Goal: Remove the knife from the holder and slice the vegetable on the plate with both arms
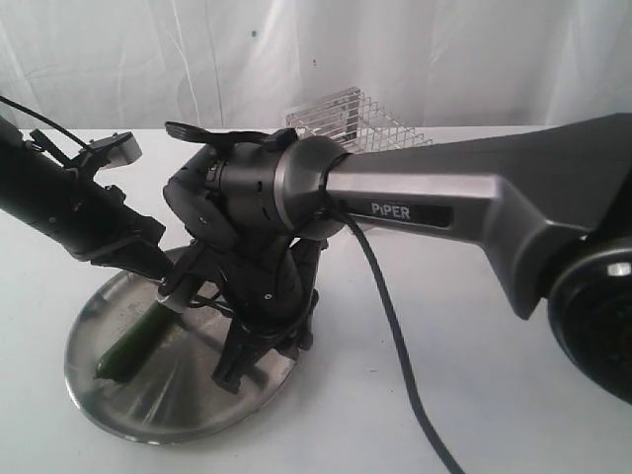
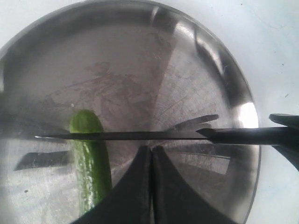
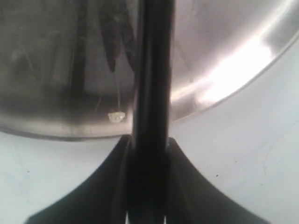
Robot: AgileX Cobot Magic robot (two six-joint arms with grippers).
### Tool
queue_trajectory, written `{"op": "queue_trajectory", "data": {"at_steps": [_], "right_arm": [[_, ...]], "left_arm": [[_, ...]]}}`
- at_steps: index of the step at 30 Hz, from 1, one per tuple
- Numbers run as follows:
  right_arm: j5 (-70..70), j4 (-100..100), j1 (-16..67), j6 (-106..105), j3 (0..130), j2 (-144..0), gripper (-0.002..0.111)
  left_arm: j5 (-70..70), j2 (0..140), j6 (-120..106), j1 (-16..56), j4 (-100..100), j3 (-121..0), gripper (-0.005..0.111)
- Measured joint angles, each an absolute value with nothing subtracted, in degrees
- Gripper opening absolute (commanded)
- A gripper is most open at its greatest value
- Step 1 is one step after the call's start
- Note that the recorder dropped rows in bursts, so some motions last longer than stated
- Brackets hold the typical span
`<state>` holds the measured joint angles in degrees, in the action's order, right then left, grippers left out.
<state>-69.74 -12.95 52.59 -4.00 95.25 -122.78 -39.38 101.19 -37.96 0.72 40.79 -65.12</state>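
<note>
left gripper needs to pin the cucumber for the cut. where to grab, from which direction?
Grip the cucumber on its long straight body, on the side of the knife away from the rounded tip. Come straight down from above, fingers straddling its width: it lies flat on the plate, so only the sides are open, and the blade crosses it just behind the tip.

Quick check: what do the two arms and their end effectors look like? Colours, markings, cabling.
Right arm: bulky grey-black shell, white "PIPER" lettering, a black cable hanging below it. Left arm: slimmer, all black, thin cable. Both end effectors are black.
</note>
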Motion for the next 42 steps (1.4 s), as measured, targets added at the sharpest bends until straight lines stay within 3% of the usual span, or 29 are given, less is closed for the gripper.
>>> {"op": "queue_trajectory", "data": {"at_steps": [18, 42], "right_arm": [[-69.74, -11.22, 52.59, -4.1, 103.51, -128.5, 0.0], [-69.74, -10.26, 52.59, -4.1, 103.77, -130.47, 0.0]], "left_arm": [[-40.28, 101.19, -37.96, 0.72, 41.74, -65.12, 0.0], [-40.28, 101.19, -38.07, 0.72, 42.23, -65.12, 0.0]]}}
